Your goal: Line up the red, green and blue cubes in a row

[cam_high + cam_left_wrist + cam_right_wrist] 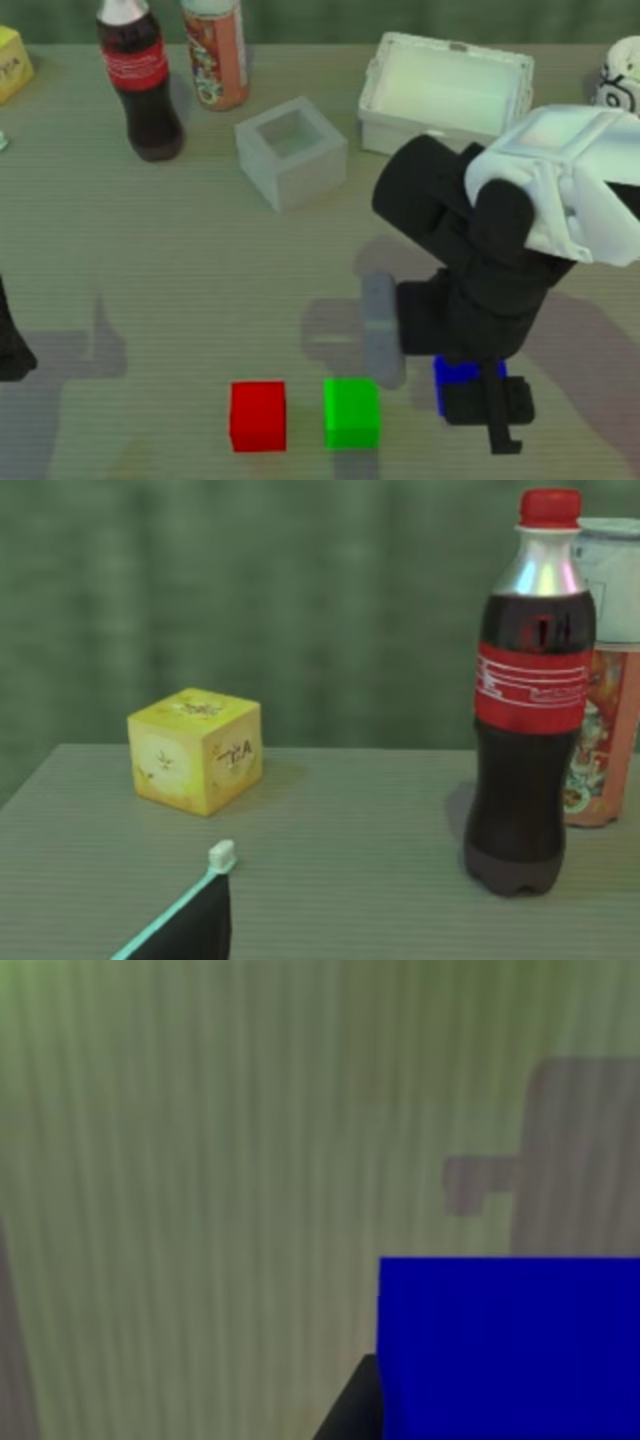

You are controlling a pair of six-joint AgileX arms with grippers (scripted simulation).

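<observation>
The green cube (pixel 351 412) sits near the front edge of the table (pixel 180 300) and serves as the landmark here. Just to its left, with a small gap, lies the red cube (pixel 258 415), level with it. To its right, slightly farther back and a little apart, is the blue cube (pixel 458 374), mostly covered by the right gripper (pixel 478 400), which stands over it; in the right wrist view the blue cube (pixel 510 1345) fills the near corner with a dark finger (pixel 350 1410) at its side, but I cannot tell whether the fingers are clamped on it or loose. Well behind the green cube stands a hollow grey box (pixel 291 152), with a white tray (pixel 445 92) behind and to the right. Far back to the left are a cola bottle (pixel 140 80), an orange can (pixel 216 52) and a yellow box (pixel 12 62). The left arm (pixel 12 345) is parked at the table's left edge, far left of the green cube; its fingers' state cannot be told
</observation>
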